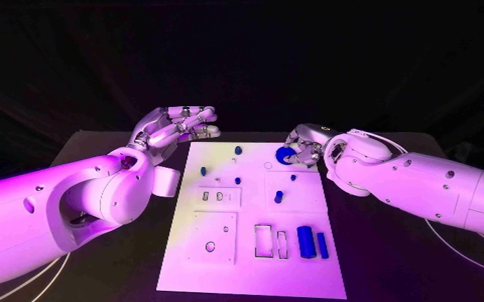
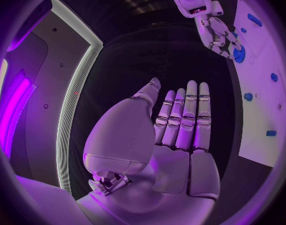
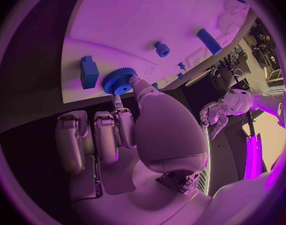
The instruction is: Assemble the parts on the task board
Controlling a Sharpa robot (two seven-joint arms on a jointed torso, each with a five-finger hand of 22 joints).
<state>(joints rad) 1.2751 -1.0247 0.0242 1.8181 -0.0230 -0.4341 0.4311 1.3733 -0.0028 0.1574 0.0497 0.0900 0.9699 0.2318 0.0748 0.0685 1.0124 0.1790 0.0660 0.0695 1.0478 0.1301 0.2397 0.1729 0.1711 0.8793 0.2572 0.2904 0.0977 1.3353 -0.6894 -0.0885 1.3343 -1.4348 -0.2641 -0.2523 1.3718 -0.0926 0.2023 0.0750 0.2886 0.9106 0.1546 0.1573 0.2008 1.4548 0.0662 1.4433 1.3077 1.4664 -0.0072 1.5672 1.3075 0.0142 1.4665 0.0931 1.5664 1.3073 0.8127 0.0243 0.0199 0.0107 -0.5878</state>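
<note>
A white task board (image 1: 252,246) lies on a black table (image 1: 383,260), dotted with small blue parts. A blue toothed gear (image 1: 285,154) sits at the board's one o'clock corner, two blue bars (image 1: 312,241) toward five o'clock. Both silver hands, left (image 1: 182,126) and right (image 1: 305,144), extend from white arms.

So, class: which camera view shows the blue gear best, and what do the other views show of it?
The right wrist view: the gear is close, its toothed rim plain, with the right hand touching it at the board edge. The head view shows it small, partly hidden by that hand. The left wrist view shows it distant under the fingers.
</note>
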